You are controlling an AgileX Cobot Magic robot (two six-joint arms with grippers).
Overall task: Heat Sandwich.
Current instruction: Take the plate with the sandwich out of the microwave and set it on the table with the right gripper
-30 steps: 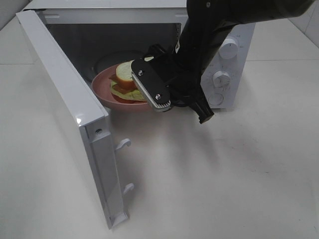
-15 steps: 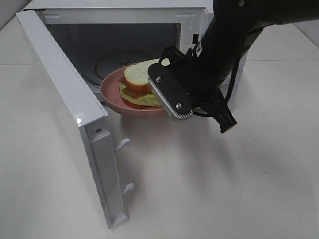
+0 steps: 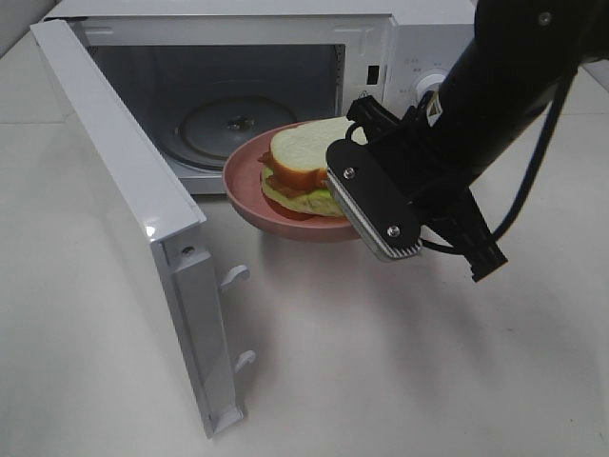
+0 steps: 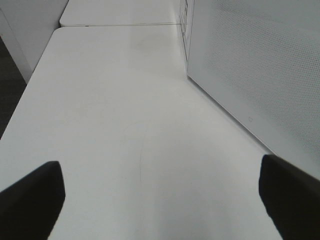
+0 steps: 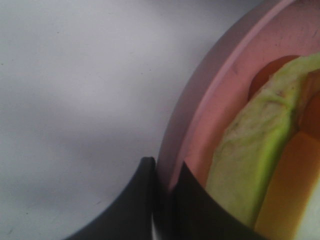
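Sandwich [image 3: 303,164]: pale bread over green and red-orange layers, seated on pink plate [image 3: 249,188]; carried clear of the table, just in front of the microwave's open cavity, not inside it.

Pink plate: held roughly level by its rim on the side away from the door; rim pinch keeps the food untouched and the stack upright.

Right gripper [image 5: 164,190]: jaws clenched on the plate rim, one finger beneath, one inside the lip, as the right wrist view shows; black arm reaching in from the right edge of the table.

Microwave [image 3: 400,38]: white, at the far edge of the table; door [image 3: 124,190] swung fully wide toward the left, leaving the mouth unobstructed for plate passage. Glass turntable [image 3: 224,124] bare.

Control knob [image 3: 430,86]: on the right front panel, partly hidden behind the arm.

Left gripper [image 4: 160,192]: jaws released and spread wide, empty, parked over bare table [image 4: 115,110] beside the microwave's perforated wall, out of the way.
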